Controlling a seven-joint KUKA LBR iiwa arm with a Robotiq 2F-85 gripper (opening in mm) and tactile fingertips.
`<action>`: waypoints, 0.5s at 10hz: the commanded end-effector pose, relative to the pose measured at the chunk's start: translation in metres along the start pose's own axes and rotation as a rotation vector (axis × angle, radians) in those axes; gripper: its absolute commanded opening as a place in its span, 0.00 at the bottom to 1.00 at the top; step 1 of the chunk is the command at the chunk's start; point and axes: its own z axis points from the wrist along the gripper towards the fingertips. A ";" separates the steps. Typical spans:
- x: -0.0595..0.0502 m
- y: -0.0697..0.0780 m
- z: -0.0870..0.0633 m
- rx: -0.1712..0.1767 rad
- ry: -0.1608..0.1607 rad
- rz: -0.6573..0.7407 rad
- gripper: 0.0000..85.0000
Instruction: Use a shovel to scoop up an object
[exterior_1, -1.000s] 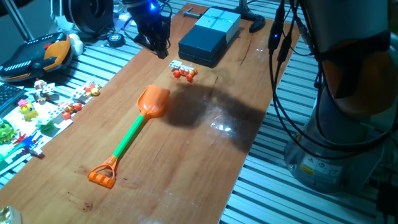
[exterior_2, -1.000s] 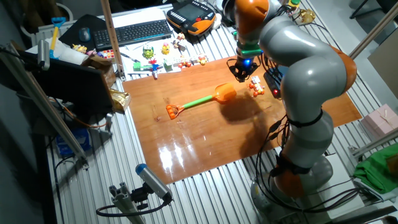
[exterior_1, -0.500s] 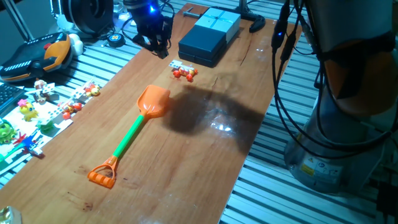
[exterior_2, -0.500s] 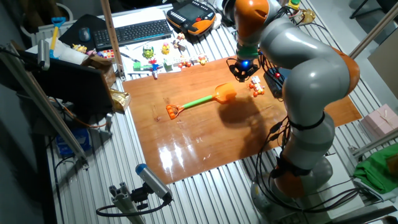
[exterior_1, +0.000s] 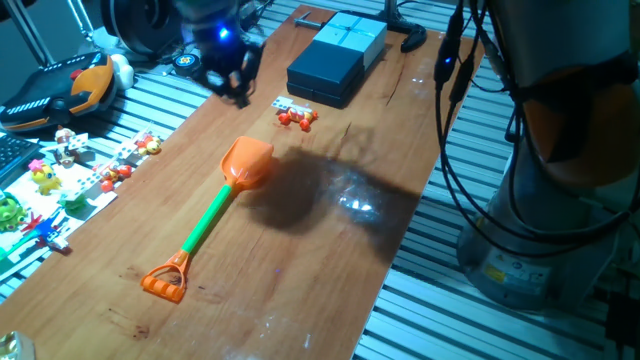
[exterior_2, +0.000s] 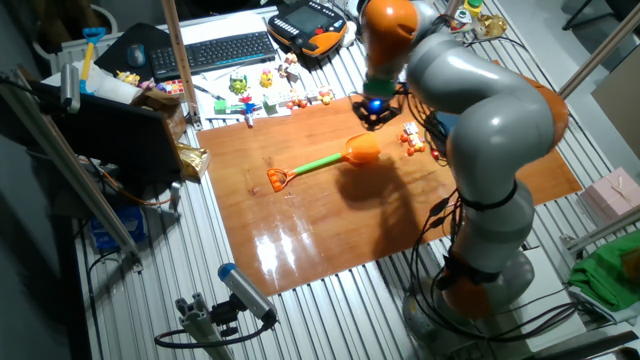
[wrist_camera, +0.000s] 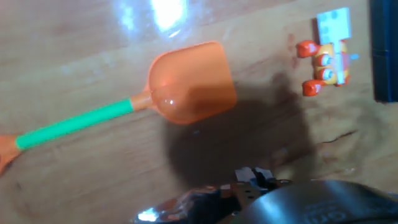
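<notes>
The shovel lies flat on the wooden table, its orange blade (exterior_1: 247, 163) toward the object, its green shaft (exterior_1: 210, 222) running back to the orange loop end (exterior_1: 165, 283). The object (exterior_1: 297, 117), a tiny red-orange and white piece, sits a short way beyond the blade. My gripper (exterior_1: 228, 88) hovers blurred above the table, beyond the blade and left of the object, touching neither and holding nothing. Its fingers are closed. In the hand view the blade (wrist_camera: 193, 82) is at centre and the object (wrist_camera: 326, 62) at the right. The other fixed view shows the gripper (exterior_2: 376, 115) just above the blade (exterior_2: 362, 150).
A dark blue box (exterior_1: 335, 55) stands just behind the object. Small toy figures (exterior_1: 60, 170) lie on the slatted surface left of the table, near an orange-black pendant (exterior_1: 60, 90). A keyboard (exterior_2: 215, 50) lies nearer, at the left edge. The arm's cables (exterior_1: 450, 120) hang at the right.
My gripper has moved left, away from the dark blue box toward the side beyond the shovel blade. The shovel and the object have not moved.
</notes>
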 end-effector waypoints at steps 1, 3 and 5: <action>0.017 0.033 0.001 -0.017 0.037 0.305 0.01; 0.018 0.053 0.013 -0.026 0.031 0.350 0.01; 0.025 0.073 0.026 -0.042 -0.004 0.408 0.01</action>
